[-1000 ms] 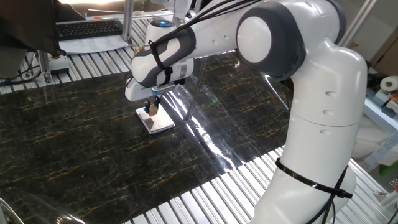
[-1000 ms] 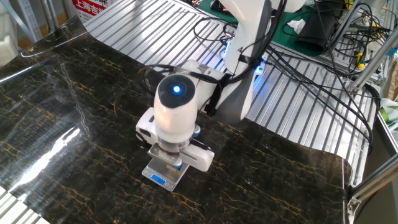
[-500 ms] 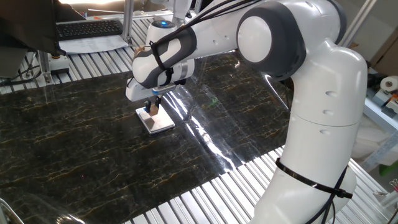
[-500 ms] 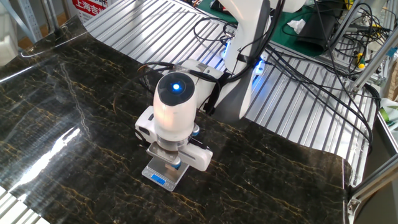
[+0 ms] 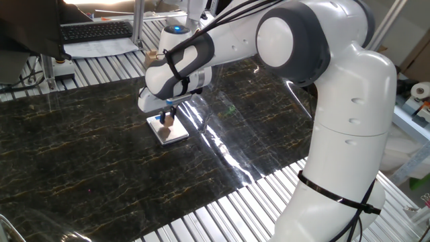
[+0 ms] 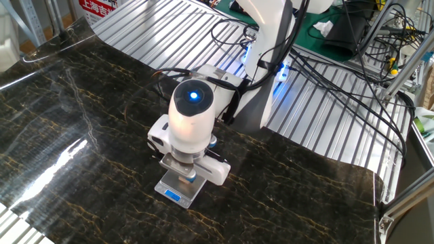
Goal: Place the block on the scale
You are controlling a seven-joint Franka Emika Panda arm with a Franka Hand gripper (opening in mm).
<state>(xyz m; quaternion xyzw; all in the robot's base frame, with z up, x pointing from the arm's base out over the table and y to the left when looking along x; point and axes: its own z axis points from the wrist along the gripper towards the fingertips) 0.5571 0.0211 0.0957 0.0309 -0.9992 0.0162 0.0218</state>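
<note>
The scale (image 5: pixel 169 132) is a small flat silver-white square on the dark marble-patterned mat. Its blue display strip shows at the near edge in the other fixed view (image 6: pixel 175 196). The block (image 5: pixel 166 122) is a tiny brown cube that is held between my fingertips just above the scale's plate. My gripper (image 5: pixel 166 118) hangs straight down just above the scale, with its fingertips on either side of the block and slightly apart. In the other fixed view the wrist (image 6: pixel 191 118) partly hides the block and the fingertips.
A keyboard (image 5: pixel 94 30) and papers lie on the ribbed metal table behind the mat. Cables (image 6: pixel 339 81) trail across the ribbed table by the arm's base. A strip of glare (image 5: pixel 222 144) runs across the mat beside the scale.
The gripper has drifted slightly right above the scale. The scale has not moved.
</note>
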